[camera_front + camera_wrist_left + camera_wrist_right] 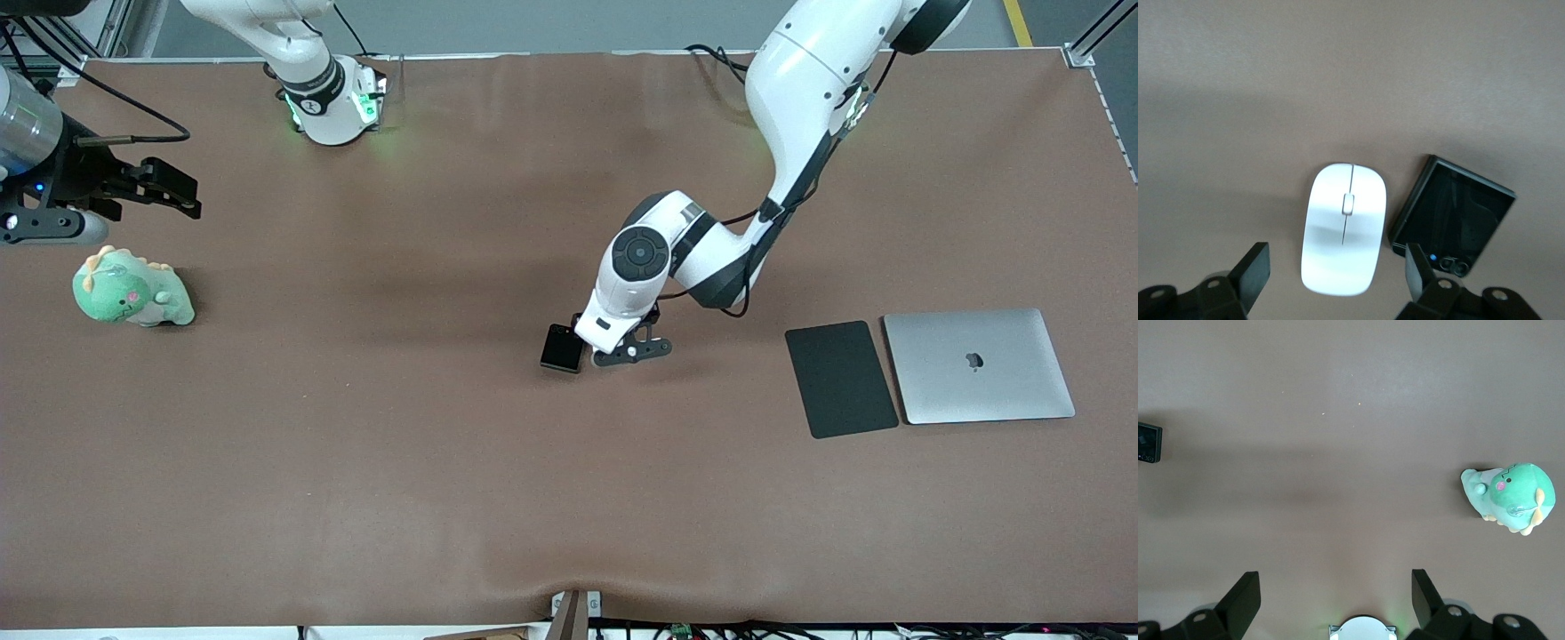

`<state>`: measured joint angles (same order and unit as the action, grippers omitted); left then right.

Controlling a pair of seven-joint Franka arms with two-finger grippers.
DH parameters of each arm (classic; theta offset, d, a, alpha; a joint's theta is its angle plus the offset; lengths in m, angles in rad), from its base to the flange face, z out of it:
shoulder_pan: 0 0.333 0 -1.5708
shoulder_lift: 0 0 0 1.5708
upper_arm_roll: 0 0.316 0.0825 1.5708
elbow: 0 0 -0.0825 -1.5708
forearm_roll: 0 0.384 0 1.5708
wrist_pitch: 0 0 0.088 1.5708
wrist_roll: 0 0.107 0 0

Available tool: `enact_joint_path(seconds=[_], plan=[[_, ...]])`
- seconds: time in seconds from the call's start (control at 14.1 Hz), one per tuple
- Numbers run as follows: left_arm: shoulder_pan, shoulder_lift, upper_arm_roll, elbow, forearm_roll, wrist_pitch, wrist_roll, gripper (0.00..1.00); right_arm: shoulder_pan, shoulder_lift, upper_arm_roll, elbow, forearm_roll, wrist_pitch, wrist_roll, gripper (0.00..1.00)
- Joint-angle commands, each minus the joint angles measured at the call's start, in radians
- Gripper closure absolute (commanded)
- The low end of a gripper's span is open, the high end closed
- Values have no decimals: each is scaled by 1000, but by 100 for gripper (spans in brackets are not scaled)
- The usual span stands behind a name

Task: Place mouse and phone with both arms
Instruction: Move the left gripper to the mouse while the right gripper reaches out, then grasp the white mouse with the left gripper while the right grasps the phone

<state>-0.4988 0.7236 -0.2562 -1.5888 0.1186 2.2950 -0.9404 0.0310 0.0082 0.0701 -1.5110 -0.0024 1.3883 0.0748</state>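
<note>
**Op A:** Front view, my entry. Left gripper (pixel 594 354) sits low over mid-table, the arm's wrist covering whatever is under it. The phone (pixel 562 348) pokes out just beside the wrist, toward the right arm's end, lying flat on the brown table (pixel 356 462). I see wide bare cloth on the camera side of it, running to the table edge. The black mat (pixel 840 380) and the closed laptop (pixel 978 365) lie side by side toward the left arm's end, well apart from the phone, with a thin gap between them.

**Op B:** And the right arm?

**Op A:** Waiting. Right gripper (pixel 169 191) hangs at its own end of the table, over the cloth beside the green dinosaur plush (pixel 132 290).

**Op B:** Left wrist view?

**Op A:** Fingers (pixel 1253 268) spread wide, nothing between them. The mouse (pixel 1345 229) lies on the cloth in line with the gap, not touched by either finger. The phone (pixel 1451 213) is just beside it, tilted, a narrow strip of cloth between their edges; one finger overlaps the phone's corner in this picture.

**Op B:** Right wrist view?

**Op A:** Fingers (pixel 1243 600) apart, empty, over bare cloth. The plush (pixel 1509 497) lies off to one side; the phone (pixel 1149 443) shows at the frame edge, well apart.
</note>
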Motion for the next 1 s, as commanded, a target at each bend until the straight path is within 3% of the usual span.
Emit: enact_joint_path(seconds=[0.0, 0.71, 0.92], plan=[[-24, 36, 9, 29, 33, 26, -17, 10, 21, -1, 0, -5, -1, 18, 5, 0], [-41, 57, 12, 26, 50, 26, -12, 20, 224, 160, 0, -17, 19, 172, 280, 0], [-41, 59, 15, 26, 79, 26, -12, 20, 233, 232, 0, -15, 140, 247, 278, 0]])
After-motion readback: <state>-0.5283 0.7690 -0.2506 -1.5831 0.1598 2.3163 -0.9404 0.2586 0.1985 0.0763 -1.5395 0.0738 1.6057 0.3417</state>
